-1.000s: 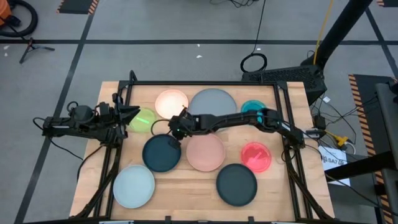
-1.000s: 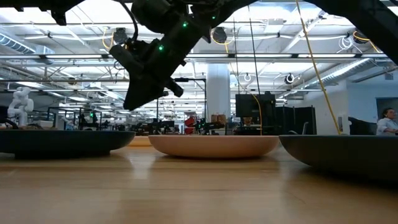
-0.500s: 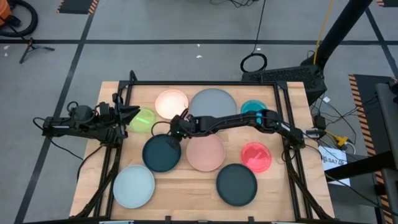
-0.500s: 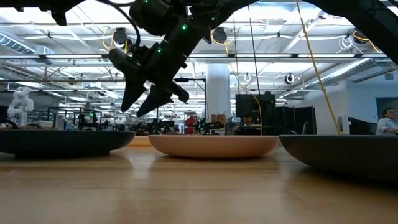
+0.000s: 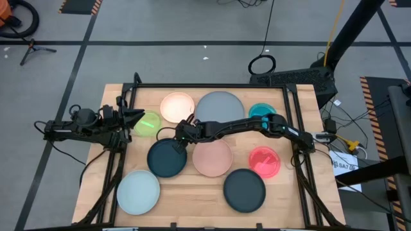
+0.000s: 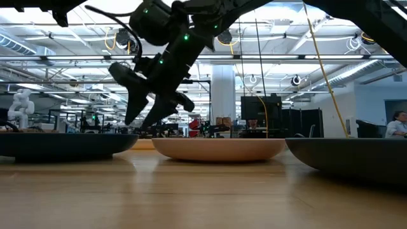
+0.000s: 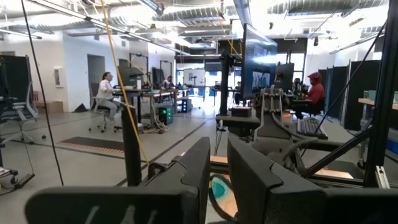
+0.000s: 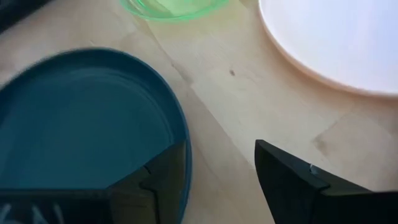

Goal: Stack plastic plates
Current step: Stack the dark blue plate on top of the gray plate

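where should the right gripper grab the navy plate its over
Take the navy plate by its raised rim on the edge nearest the cream plate. The right gripper is open, coming down with one finger inside the rim and one outside. The plate lies flat, so only the rim offers a pinch.

Two dark jointed arms, matte black links, small green indicator lights (right arm), blocky black jaws

My black right gripper hangs with fingers apart by a dark navy plate. Around it: translucent green plate, cream plate, grey plate, pink plate, red plate, pale wood table.
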Available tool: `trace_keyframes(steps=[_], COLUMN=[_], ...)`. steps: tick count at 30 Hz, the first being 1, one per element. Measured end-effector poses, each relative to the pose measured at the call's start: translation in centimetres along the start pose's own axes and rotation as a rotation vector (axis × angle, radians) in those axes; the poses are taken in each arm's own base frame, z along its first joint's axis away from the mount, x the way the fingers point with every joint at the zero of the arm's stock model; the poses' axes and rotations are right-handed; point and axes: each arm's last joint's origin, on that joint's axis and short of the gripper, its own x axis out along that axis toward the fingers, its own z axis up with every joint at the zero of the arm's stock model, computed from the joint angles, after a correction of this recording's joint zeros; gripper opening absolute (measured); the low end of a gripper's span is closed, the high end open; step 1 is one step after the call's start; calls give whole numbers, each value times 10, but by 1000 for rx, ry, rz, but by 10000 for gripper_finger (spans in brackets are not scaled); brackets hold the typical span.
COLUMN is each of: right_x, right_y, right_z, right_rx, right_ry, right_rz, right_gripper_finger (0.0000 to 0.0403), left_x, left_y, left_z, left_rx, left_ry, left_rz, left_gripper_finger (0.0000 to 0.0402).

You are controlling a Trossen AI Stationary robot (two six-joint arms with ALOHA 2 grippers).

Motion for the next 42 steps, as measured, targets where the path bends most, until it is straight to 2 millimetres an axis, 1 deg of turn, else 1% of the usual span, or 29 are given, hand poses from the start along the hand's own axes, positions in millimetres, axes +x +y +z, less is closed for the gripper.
trace_keyframes(steps=[6, 26, 31, 42], right_x=[12, 11, 11, 9], right_y=[-2, 4, 5, 10], right_z=[-6, -5, -6, -12], right_rx=[12, 1, 8, -8], right_ry=[16, -17, 15, 35], right_rz=[-4, 28, 72, 67], right_gripper_finger=[183, 183, 183, 183], left_x=[0, 0, 0, 0], left_y=[0, 0, 0, 0], left_z=[0, 0, 0, 0], left_rx=[-3, -26, -26, -16], left_ry=[1, -3, -3, -2], left_rz=[0, 0, 0, 0], left_gripper_finger=[62, 62, 62, 62])
